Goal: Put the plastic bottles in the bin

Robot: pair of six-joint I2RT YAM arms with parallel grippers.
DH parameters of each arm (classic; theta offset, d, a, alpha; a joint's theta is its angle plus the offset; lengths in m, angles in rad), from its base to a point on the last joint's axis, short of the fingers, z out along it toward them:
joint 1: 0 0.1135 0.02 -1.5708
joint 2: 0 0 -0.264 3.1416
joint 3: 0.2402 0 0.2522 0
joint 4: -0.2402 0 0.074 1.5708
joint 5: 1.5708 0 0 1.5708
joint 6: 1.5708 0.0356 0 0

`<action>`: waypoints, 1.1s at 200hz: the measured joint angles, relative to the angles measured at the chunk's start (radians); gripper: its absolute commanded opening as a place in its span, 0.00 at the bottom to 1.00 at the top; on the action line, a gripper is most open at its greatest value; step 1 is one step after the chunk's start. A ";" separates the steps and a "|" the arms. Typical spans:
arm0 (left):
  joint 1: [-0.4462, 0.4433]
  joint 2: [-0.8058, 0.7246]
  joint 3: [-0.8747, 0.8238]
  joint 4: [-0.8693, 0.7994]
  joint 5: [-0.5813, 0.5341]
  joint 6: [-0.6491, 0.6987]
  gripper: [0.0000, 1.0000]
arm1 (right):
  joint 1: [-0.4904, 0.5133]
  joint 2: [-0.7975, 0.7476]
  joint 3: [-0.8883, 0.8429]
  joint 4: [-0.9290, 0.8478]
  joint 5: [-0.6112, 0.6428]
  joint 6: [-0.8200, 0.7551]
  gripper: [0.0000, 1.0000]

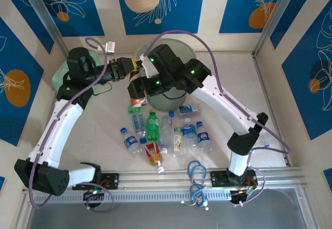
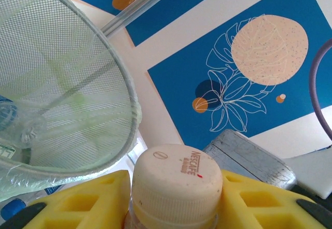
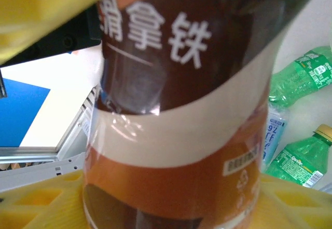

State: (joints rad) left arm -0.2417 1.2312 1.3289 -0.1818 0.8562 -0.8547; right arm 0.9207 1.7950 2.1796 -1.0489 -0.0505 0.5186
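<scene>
**Brown bottle held up beside the bin**

The brown and orange plastic coffee bottle [image 3: 171,135] hangs in the air, just beside the rim of the round pale green see-through bin [image 1: 179,41]. The left gripper [image 2: 176,205] pinches its cream cap [image 2: 176,177] between yellow fingers [image 2: 88,203]. The right gripper [image 3: 171,208] has a finger on each side of the bottle's body; I cannot tell if they squeeze. Bare table [image 1: 236,68] lies to the right of the bin, and the wall [image 1: 210,11] is close behind it.

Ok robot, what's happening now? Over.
Left gripper shut on brown bottle, by cap. Right gripper around its body, grip unclear. Bin alongside, nothing between.
</scene>
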 measured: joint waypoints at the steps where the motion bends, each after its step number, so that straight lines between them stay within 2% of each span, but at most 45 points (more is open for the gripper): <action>1: 0.000 0.001 0.000 0.001 0.000 0.000 0.42 | 0.000 0.000 0.000 0.000 0.000 0.001 0.61; 20: 0.000 0.006 0.000 0.014 0.002 -0.001 0.42 | -0.003 0.000 0.000 0.000 0.003 0.002 0.58; 32: 0.000 0.010 0.000 0.022 0.004 -0.001 0.48 | -0.005 0.000 0.000 0.000 0.003 0.004 0.57; 46: 0.000 0.011 0.000 0.024 0.000 -0.002 0.69 | -0.006 0.000 0.001 0.003 0.007 0.004 0.56; 54: 0.002 0.012 -0.001 0.019 -0.013 -0.006 0.87 | -0.006 0.000 0.007 0.007 0.010 0.003 0.55; 57: 0.003 0.014 -0.001 0.015 -0.018 -0.007 0.97 | -0.006 0.000 0.009 0.009 0.011 0.005 0.55; 60: 0.005 0.014 -0.002 0.016 -0.024 -0.004 1.00 | -0.008 -0.001 0.012 0.010 0.011 0.004 0.55; 98: 0.003 0.005 0.008 -0.048 -0.131 0.028 1.00 | -0.024 -0.004 0.018 0.007 0.015 0.005 0.55; 117: 0.003 -0.025 0.018 -0.088 -0.223 0.058 1.00 | -0.045 -0.004 0.018 0.004 0.014 0.017 0.55; 145: 0.008 -0.095 0.019 -0.150 -0.371 0.091 1.00 | -0.112 -0.003 0.028 0.004 0.018 0.056 0.55; 181: 0.036 -0.135 0.023 -0.251 -0.518 0.105 1.00 | -0.203 0.028 0.132 0.010 0.017 0.119 0.55; 220: 0.051 -0.152 -0.050 -0.275 -0.561 0.093 1.00 | -0.297 0.091 0.208 0.011 0.010 0.193 0.55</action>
State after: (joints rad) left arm -0.1902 1.0790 1.2793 -0.4572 0.2951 -0.7612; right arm 0.6239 1.8862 2.3875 -1.0382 -0.0406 0.7113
